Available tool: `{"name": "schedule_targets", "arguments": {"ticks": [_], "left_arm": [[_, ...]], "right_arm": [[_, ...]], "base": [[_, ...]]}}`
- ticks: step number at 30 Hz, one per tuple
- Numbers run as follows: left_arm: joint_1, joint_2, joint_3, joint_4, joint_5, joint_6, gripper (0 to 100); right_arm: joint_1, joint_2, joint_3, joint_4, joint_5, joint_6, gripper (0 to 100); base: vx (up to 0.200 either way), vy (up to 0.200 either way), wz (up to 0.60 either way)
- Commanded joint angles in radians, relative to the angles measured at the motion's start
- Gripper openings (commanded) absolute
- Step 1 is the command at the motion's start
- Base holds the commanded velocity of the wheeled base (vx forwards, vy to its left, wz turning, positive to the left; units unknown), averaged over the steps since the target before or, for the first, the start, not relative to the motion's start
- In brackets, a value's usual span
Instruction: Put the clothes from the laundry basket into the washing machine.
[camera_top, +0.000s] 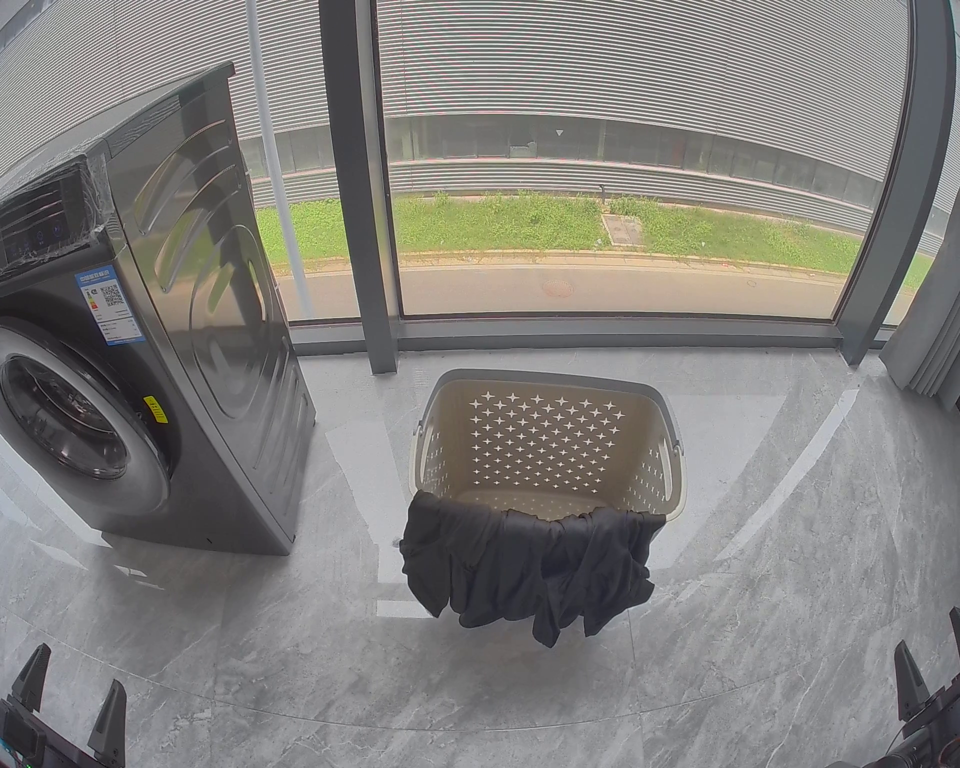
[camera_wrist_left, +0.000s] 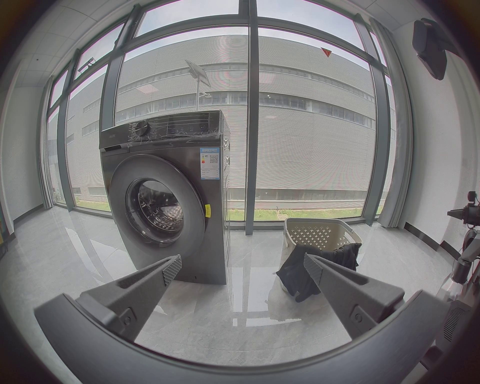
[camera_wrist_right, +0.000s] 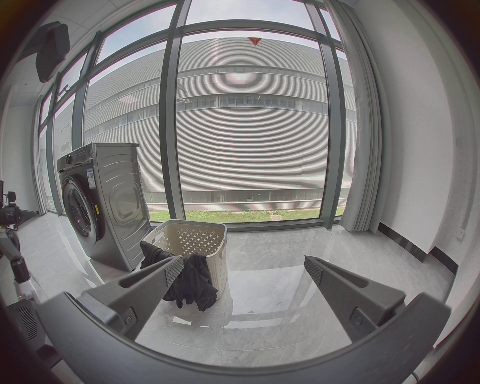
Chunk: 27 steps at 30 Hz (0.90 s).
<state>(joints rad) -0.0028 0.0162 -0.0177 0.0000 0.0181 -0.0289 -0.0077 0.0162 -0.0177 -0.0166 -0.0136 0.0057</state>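
Observation:
A cream laundry basket (camera_top: 550, 440) stands on the floor in front of the window. A black garment (camera_top: 530, 570) hangs over its near rim and down the outside. The grey washing machine (camera_top: 150, 330) stands to the left, its round door (camera_wrist_left: 155, 210) facing me. My left gripper (camera_top: 70, 700) is low at the near left, open and holding nothing. My right gripper (camera_top: 935, 665) sits at the near right, open and holding nothing. Both are well short of the basket (camera_wrist_left: 320, 235), which stands ahead, between the two grippers. The right gripper (camera_wrist_right: 240, 267) also faces the basket (camera_wrist_right: 192, 242) and garment (camera_wrist_right: 187, 282).
The floor is polished grey marble tile (camera_top: 760, 640). A glass window wall with a thick pillar (camera_top: 360, 200) runs behind the basket. A curtain (camera_top: 925, 340) hangs at the far right. Bare floor lies between the grippers and the basket.

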Motion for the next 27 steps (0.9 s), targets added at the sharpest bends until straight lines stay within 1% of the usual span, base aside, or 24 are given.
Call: {"name": "schedule_targets", "arguments": {"ticks": [1, 7, 16, 27], "left_arm": [[0.000, -0.016, 0.018, 0.000, 0.000, 0.000, 100], [0.000, -0.016, 0.018, 0.000, 0.000, 0.001, 100], [-0.002, -0.016, 0.018, 0.000, 0.000, 0.001, 100], [-0.002, -0.016, 0.018, 0.000, 0.000, 0.001, 100]], "right_arm": [[0.000, -0.016, 0.018, 0.000, 0.000, 0.000, 100], [0.000, -0.016, 0.018, 0.000, 0.000, 0.000, 100], [0.000, -0.016, 0.018, 0.000, 0.000, 0.000, 100], [0.000, -0.016, 0.018, 0.000, 0.000, 0.000, 100]], "base": [[0.000, 0.000, 0.00], [0.000, 0.000, 0.00], [0.200, 0.000, 0.00], [0.000, 0.000, 0.00]]}}
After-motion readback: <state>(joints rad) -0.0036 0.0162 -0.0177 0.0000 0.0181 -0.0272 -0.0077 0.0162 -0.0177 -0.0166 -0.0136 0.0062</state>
